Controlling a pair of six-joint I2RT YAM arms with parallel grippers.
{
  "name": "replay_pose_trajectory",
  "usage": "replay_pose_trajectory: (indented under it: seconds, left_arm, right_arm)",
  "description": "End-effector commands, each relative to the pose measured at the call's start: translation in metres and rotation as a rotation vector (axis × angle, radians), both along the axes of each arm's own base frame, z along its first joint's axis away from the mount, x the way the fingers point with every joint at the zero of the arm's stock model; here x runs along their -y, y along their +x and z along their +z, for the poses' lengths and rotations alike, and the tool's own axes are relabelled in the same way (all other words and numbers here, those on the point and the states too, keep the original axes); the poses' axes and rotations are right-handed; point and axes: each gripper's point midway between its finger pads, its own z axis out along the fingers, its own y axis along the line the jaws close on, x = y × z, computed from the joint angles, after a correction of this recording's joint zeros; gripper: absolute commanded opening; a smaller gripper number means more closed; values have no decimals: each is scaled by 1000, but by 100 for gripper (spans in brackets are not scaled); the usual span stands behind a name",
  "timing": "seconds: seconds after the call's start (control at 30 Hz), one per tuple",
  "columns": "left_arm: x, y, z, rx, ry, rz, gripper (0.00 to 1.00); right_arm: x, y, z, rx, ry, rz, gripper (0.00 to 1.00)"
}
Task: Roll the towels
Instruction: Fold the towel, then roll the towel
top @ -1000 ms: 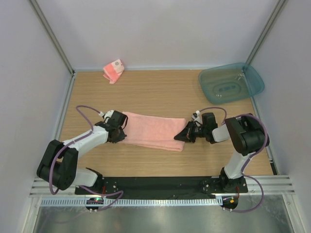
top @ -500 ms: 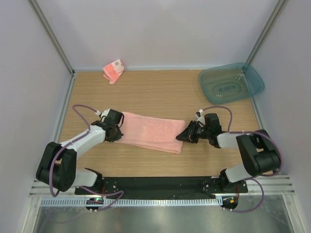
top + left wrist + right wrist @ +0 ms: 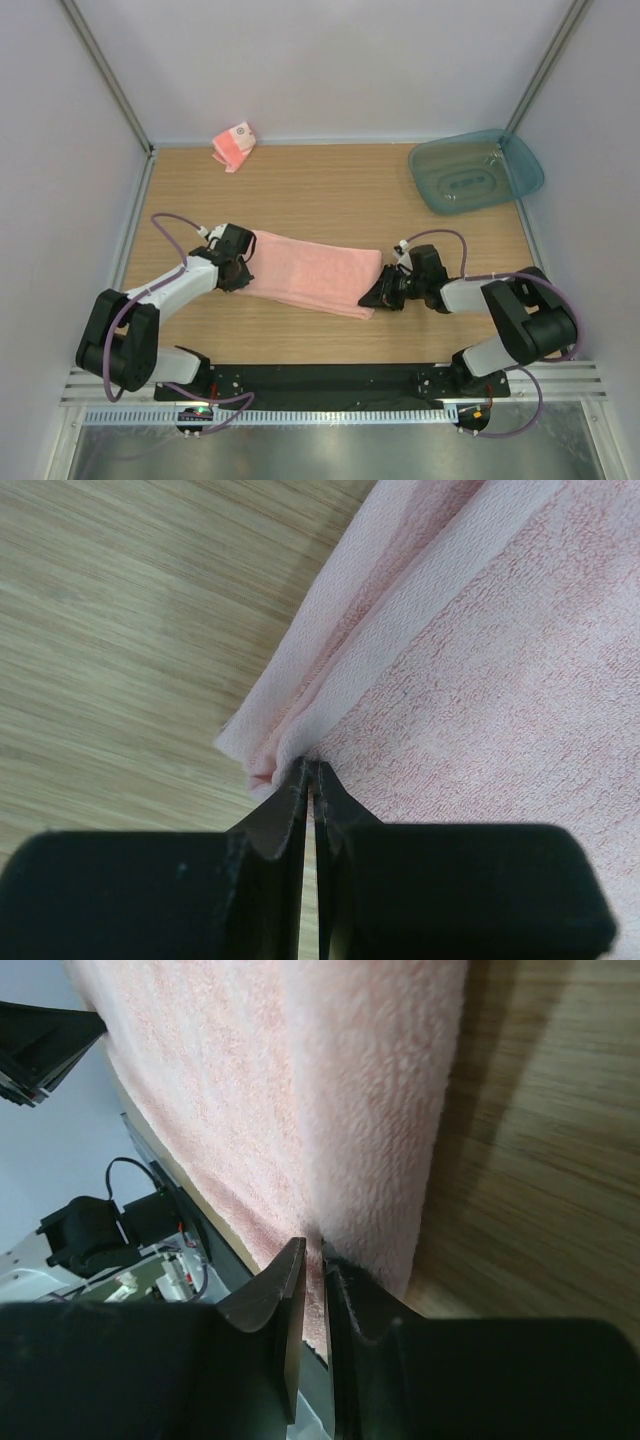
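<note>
The larger plain pink towel [image 3: 312, 270] lies as a long folded strip across the middle of the wooden table. My left gripper [image 3: 243, 270] is at its left end. In the left wrist view it [image 3: 310, 765] is shut on a bunched corner of the towel [image 3: 480, 660]. My right gripper [image 3: 372, 297] is low at the strip's right end. In the right wrist view it [image 3: 314, 1245] has its jaws a narrow slit apart, tips against the towel's [image 3: 300, 1090] near edge. The smaller striped towel [image 3: 233, 146] sits crumpled at the back left by the wall.
A teal plastic tray [image 3: 440, 165] stands at the back right corner. Walls close in the table on three sides. The black base rail [image 3: 320, 380] of the arms runs along the near edge.
The right gripper has slid toward the near edge, taking the towel's right end with it, and its jaws have parted slightly. The left gripper has stayed shut and barely moved.
</note>
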Motion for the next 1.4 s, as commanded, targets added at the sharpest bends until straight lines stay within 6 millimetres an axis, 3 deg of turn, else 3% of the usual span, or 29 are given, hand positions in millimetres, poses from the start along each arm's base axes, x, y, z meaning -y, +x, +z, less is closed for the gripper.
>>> replay_pose_trajectory:
  seconds: [0.0, 0.13, 0.3, 0.4, 0.5, 0.53, 0.6, 0.67, 0.7, 0.77, 0.8, 0.87, 0.9, 0.93, 1.0, 1.03, 1.13, 1.2, 1.37]
  left_arm:
    - [-10, 6, 6, 18, 47, 18, 5]
    - [-12, 7, 8, 18, 61, 18, 5]
    - [-16, 6, 13, 21, 79, 22, 6]
    - [-19, 12, 31, 56, 92, 36, 17]
    - [-18, 20, 58, 110, 96, 31, 31]
    - [-17, 22, 66, 128, 102, 27, 32]
    - [-14, 26, 88, 167, 132, 13, 36]
    - [-10, 26, 103, 199, 185, -8, 37]
    - [11, 28, 119, 242, 184, -67, 38]
    - [30, 27, 135, 296, 232, -131, 39]
    - [61, 22, 144, 333, 230, -220, 40]
    - [89, 17, 149, 362, 233, -287, 43]
    - [109, 17, 150, 377, 247, -324, 48]
    - [134, 5, 150, 392, 245, -398, 49]
    - [171, 1, 143, 405, 268, -471, 54]
    - [193, -11, 139, 411, 270, -540, 56]
    - [240, -22, 125, 406, 284, -625, 64]
    - [256, -26, 122, 403, 286, -660, 68]
    - [289, -26, 146, 467, 195, -747, 75]
  right_arm:
    - [7, -12, -31, -67, -42, -21, 20]
    - [10, -17, -39, -87, -53, -31, 20]
    - [9, -11, -15, -50, -62, -14, 20]
    - [6, 8, 31, 72, -56, -6, 24]
    - [10, 11, 55, 102, -93, -8, 29]
    - [12, 23, 80, 189, -104, -23, 31]
    - [24, 27, 88, 207, -183, -64, 37]
    - [35, 40, 116, 295, -239, -109, 39]
    - [48, 38, 115, 270, -308, -145, 43]
    - [78, 57, 135, 335, -442, -297, 44]
    - [91, 54, 136, 317, -495, -337, 45]
    - [122, 64, 155, 358, -596, -501, 46]
    - [130, 62, 157, 348, -626, -532, 54]
    - [137, 64, 167, 361, -640, -573, 59]
    - [156, 63, 172, 351, -714, -652, 64]
    - [159, 65, 181, 369, -722, -664, 65]
    - [166, 65, 188, 389, -753, -677, 69]
    - [166, 63, 193, 419, -738, -674, 70]
    - [161, 61, 197, 474, -676, -668, 73]
